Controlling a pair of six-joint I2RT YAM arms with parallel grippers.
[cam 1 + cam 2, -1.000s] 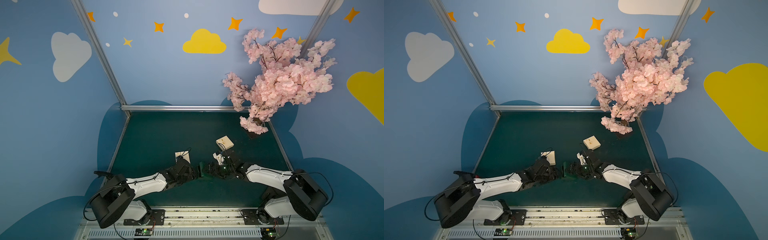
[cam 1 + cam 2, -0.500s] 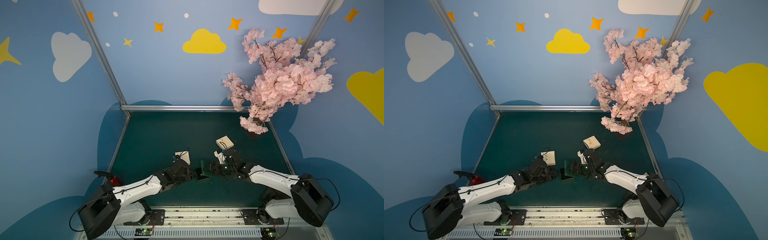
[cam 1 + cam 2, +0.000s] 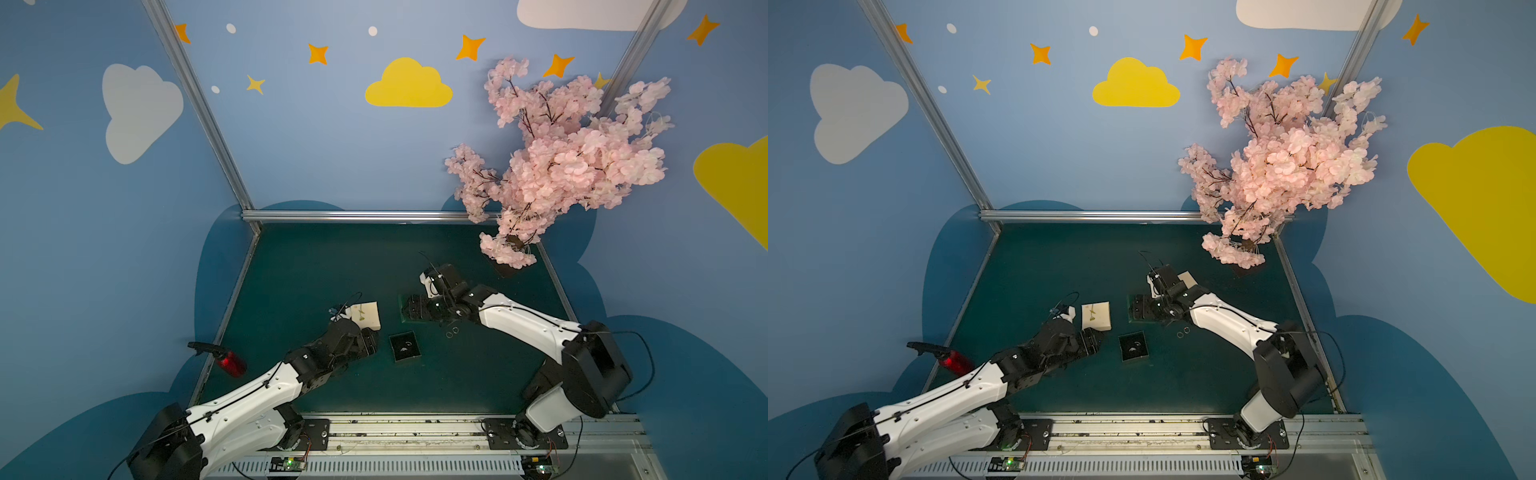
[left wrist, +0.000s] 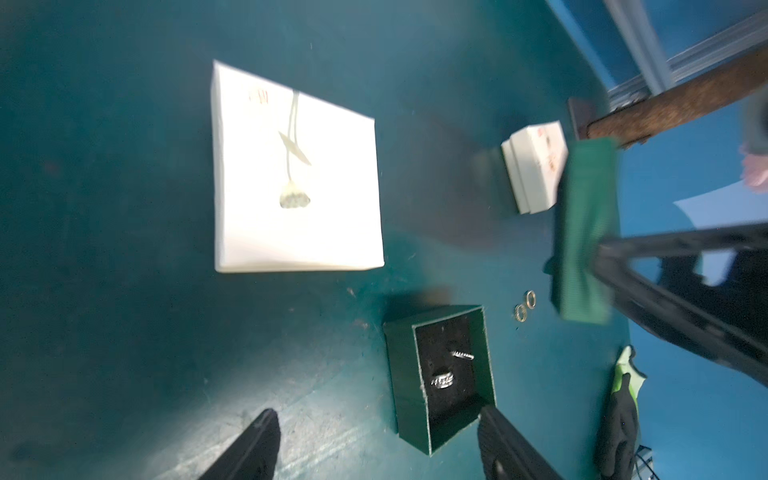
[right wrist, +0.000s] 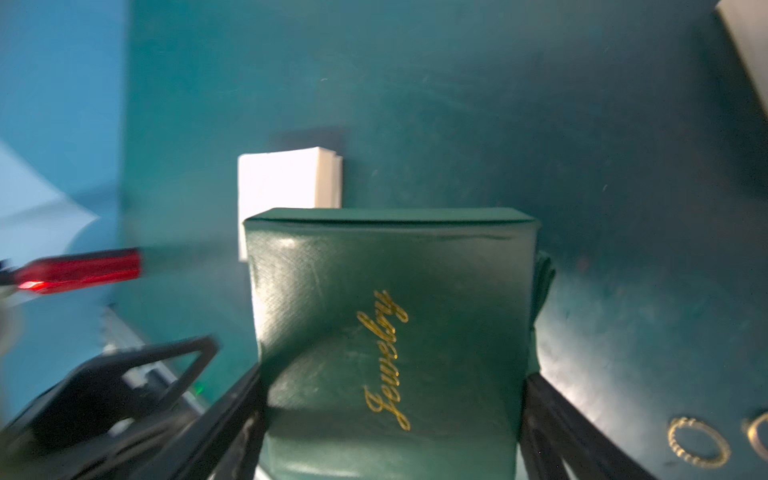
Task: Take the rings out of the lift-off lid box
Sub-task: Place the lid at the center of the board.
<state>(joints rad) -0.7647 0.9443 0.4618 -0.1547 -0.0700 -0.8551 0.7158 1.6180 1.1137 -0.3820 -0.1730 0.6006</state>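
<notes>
The small green box base [image 3: 405, 347] [image 3: 1133, 347] [image 4: 440, 374] stands uncovered on the mat with a black lining. Two silvery rings [image 4: 444, 380] lie inside it. Two more rings [image 3: 452, 331] [image 3: 1183, 332] [image 4: 525, 305] [image 5: 698, 442] lie on the mat to its right. My right gripper [image 3: 409, 309] [image 5: 390, 399] is shut on the green lid [image 5: 390, 332] [image 3: 1140, 309] [image 4: 582, 232], printed "Jewelry", behind the base. My left gripper [image 3: 370, 343] [image 4: 380, 428] is open just left of the base, one fingertip [image 4: 494, 424] by the base's near corner.
A white box with a flower print [image 3: 365, 316] [image 3: 1096, 315] [image 4: 291, 174] sits behind the left gripper. A second white box [image 3: 1187, 277] [image 4: 534, 166] sits behind the right wrist. A red spray bottle [image 3: 230, 363] lies at the left edge. A pink blossom tree [image 3: 561, 166] fills the back right.
The two grippers have parted. The right one carried the lid off toward the back, the left one drew back left with its jaws widening, and the base now stands uncovered.
</notes>
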